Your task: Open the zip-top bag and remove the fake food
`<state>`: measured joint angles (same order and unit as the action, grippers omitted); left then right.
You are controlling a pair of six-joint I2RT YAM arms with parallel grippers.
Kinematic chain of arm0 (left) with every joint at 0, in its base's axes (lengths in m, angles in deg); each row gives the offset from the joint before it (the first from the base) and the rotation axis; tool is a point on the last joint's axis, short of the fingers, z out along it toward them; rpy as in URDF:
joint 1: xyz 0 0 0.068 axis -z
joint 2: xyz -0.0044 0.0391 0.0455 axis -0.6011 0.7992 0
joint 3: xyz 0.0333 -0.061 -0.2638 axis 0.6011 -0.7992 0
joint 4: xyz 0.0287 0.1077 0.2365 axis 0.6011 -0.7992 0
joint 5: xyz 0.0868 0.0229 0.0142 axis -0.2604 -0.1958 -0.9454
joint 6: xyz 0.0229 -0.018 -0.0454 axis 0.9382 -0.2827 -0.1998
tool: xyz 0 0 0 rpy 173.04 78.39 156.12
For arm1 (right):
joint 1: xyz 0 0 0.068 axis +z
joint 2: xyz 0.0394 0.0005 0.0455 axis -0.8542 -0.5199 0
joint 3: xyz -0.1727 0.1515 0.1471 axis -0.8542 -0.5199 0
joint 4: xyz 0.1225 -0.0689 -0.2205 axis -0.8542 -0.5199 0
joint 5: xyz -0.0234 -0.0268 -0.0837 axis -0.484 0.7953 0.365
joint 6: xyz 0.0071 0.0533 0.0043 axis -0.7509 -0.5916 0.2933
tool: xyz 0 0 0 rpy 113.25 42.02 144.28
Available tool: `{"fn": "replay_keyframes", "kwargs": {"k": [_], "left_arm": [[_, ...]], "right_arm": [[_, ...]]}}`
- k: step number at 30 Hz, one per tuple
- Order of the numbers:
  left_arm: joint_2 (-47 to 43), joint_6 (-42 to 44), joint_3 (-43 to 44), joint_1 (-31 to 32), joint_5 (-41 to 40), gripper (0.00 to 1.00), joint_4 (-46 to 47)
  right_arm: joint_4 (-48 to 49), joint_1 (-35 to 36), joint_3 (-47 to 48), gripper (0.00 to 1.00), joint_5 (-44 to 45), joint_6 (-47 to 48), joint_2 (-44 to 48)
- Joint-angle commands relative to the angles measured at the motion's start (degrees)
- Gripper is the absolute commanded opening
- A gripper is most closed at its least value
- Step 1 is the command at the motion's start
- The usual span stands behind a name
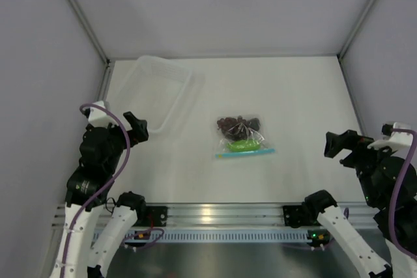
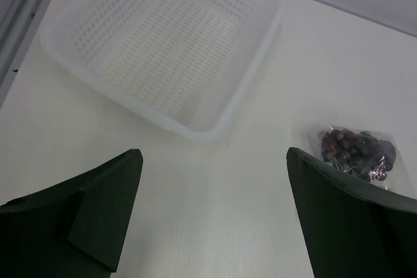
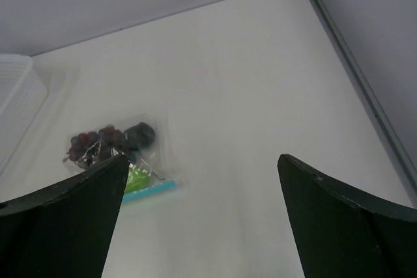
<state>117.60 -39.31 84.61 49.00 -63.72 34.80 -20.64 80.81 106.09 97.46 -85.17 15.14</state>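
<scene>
Left tool (image 1: 137,127) and right tool (image 1: 334,145) are held wide, nothing gripped. Bag (image 1: 242,137) is laid mid surface (image 1: 306,96), blue strip (image 1: 246,153) on its near edge, food (image 1: 234,125) seen inside. Tub (image 1: 159,89) is placed left-rear, apart.

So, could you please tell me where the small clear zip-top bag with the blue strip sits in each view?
Top external: the small clear zip-top bag lies near the centre.
Left wrist: the bag is at the right edge.
Right wrist: the bag is lower left.
Shared landmark: the white perforated plastic basket, left of the bag everywhere.
</scene>
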Motion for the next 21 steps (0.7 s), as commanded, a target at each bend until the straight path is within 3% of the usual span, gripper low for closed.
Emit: {"fn": "replay_keyframes", "kwargs": {"k": [1,7,12,15,16,21], "left_arm": [[-0.07,-0.46,-0.65,0.16,-0.23,0.98,3.2],[0.63,-0.64,-0.74,0.25,0.21,0.98,3.2],[0.81,-0.64,-0.74,0.25,0.74,0.98,3.2],[1.16,-0.72,-0.83,0.34,1.36,0.98,3.29],[1.33,-0.72,-0.83,0.34,1.62,0.98,3.29],[2.56,-0.64,-1.01,0.43,2.94,0.98,3.21]], "right_arm": [[0.65,0.81,-1.09,0.99,-0.68,-0.7,-1.32],[6.53,0.72,-5.65,0.99,-11.03,-0.79,-0.62],[14.7,0.81,-11.89,0.99,-22.12,-8.51,-2.36],[23.91,0.72,-22.57,0.99,-30.2,-14.75,-4.65],[31.08,0.81,-25.58,0.99,-35.18,-16.24,-5.27],[44.67,0.72,-37.37,1.0,-38.75,-23.81,-11.67]]}}
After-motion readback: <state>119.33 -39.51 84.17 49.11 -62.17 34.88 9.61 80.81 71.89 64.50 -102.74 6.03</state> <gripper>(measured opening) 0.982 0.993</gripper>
